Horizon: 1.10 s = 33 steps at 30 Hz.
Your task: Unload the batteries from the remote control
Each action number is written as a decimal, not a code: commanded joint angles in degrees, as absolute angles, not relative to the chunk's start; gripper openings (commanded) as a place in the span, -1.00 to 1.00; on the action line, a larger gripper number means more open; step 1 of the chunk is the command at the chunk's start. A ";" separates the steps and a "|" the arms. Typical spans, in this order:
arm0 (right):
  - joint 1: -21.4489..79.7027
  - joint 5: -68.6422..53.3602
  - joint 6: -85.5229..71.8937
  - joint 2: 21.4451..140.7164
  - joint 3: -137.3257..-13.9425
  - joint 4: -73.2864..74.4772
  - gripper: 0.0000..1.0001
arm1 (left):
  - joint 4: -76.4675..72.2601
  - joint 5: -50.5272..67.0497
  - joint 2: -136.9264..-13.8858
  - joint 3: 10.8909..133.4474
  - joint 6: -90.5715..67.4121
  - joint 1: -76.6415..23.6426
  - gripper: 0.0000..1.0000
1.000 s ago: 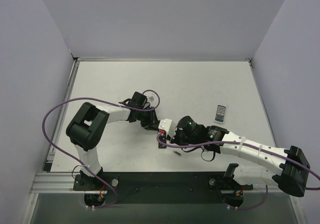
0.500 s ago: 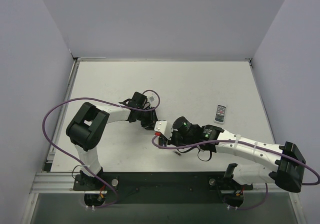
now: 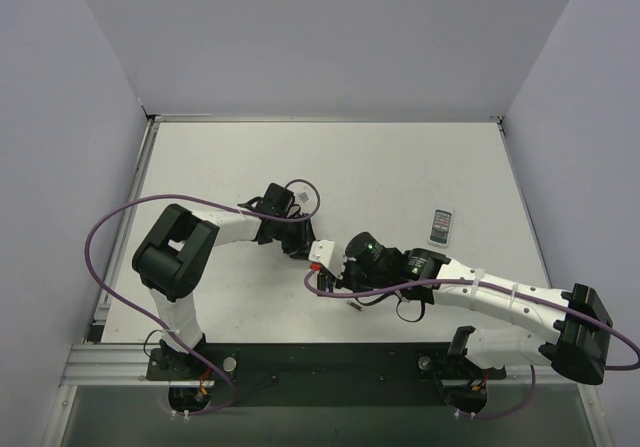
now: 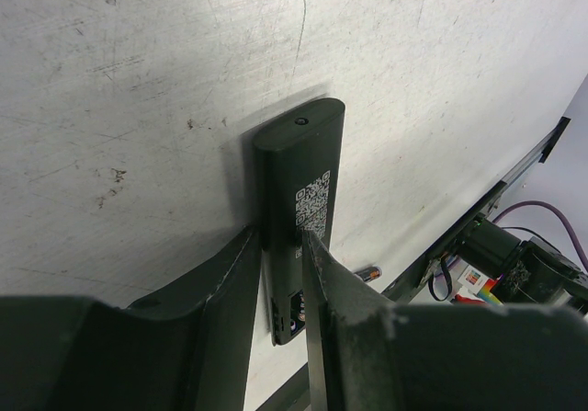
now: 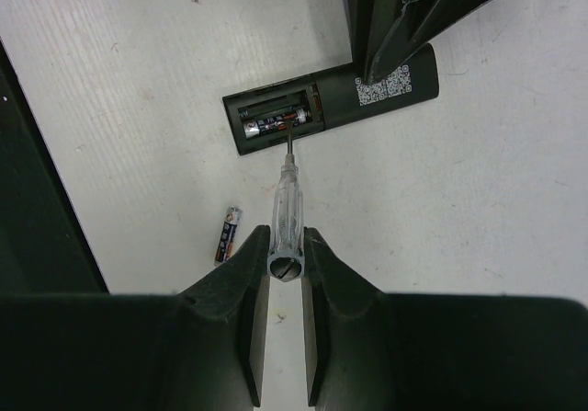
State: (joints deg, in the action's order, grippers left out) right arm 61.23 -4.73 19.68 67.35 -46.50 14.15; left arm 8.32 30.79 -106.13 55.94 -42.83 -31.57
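The black remote control (image 5: 367, 94) lies back side up on the white table, its battery bay open. One battery (image 5: 276, 121) sits in the bay. Another battery (image 5: 227, 233) lies loose on the table beside it and also shows in the left wrist view (image 4: 367, 272). My left gripper (image 4: 278, 236) is part open, pressing on the remote (image 4: 299, 167). My right gripper (image 5: 286, 241) is shut on a translucent screwdriver (image 5: 287, 199), whose metal tip touches the battery in the bay. In the top view the two grippers, left (image 3: 300, 247) and right (image 3: 322, 267), meet at mid-table.
A whitish remote with buttons (image 3: 441, 226) lies behind the right arm. The loose battery (image 3: 353, 305) is near the table's front edge, by the dark base rail (image 3: 330, 362). Purple cables loop off both arms.
My right arm has moved only slightly left, with the screwdriver tip in the battery bay. The left gripper and the remote have stayed put.
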 commanded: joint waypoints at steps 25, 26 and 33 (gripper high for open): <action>62.84 -0.88 21.27 71.45 -49.48 17.14 -1.00 | 7.12 31.03 -107.67 55.28 -42.80 -32.17 -0.32; 63.02 -0.97 21.44 71.72 -49.31 17.05 -1.00 | 7.03 31.03 -107.67 55.28 -42.80 -32.17 -0.32; 63.46 -0.18 21.45 73.83 -48.25 15.73 -1.00 | 6.86 30.85 -107.93 54.58 -43.07 -32.34 -0.32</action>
State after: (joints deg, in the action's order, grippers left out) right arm 63.22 -2.39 21.08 71.00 -48.42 14.41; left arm 6.72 31.51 -106.63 55.75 -43.38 -31.57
